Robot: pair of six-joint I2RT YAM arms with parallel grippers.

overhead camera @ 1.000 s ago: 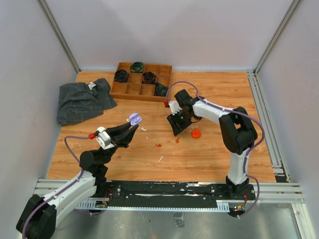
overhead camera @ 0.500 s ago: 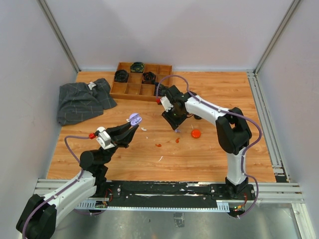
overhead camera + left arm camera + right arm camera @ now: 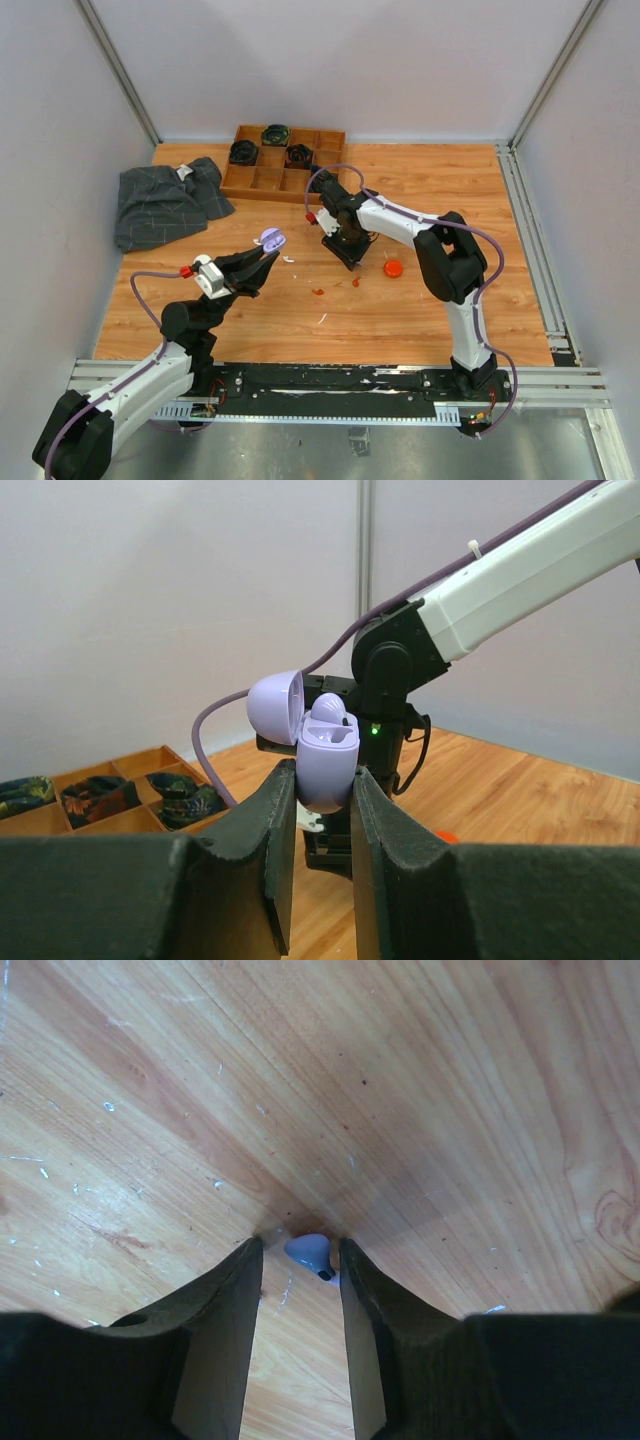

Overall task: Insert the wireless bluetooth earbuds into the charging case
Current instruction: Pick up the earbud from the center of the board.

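My left gripper [image 3: 262, 259] is shut on an open lilac charging case [image 3: 270, 239], held above the table. In the left wrist view the case [image 3: 328, 755] sits upright between the pads, its lid tipped back to the left and one lilac earbud [image 3: 328, 710] seated inside. My right gripper [image 3: 349, 259] points down at the table. In its wrist view the gripper [image 3: 300, 1245] stands open, tips on the wood, around a second lilac earbud [image 3: 309, 1252]. That earbud lies close to the right finger, with a gap to the left one.
An orange-red round case [image 3: 392, 268] lies right of the right gripper. Small red bits [image 3: 317, 292] and white bits [image 3: 288, 260] are scattered mid-table. A wooden compartment tray [image 3: 266, 182] stands at the back, a grey cloth [image 3: 165, 200] at the left.
The right gripper has stayed low at the table, its jaws narrowing around the lilac earbud. The left gripper and case have not moved.
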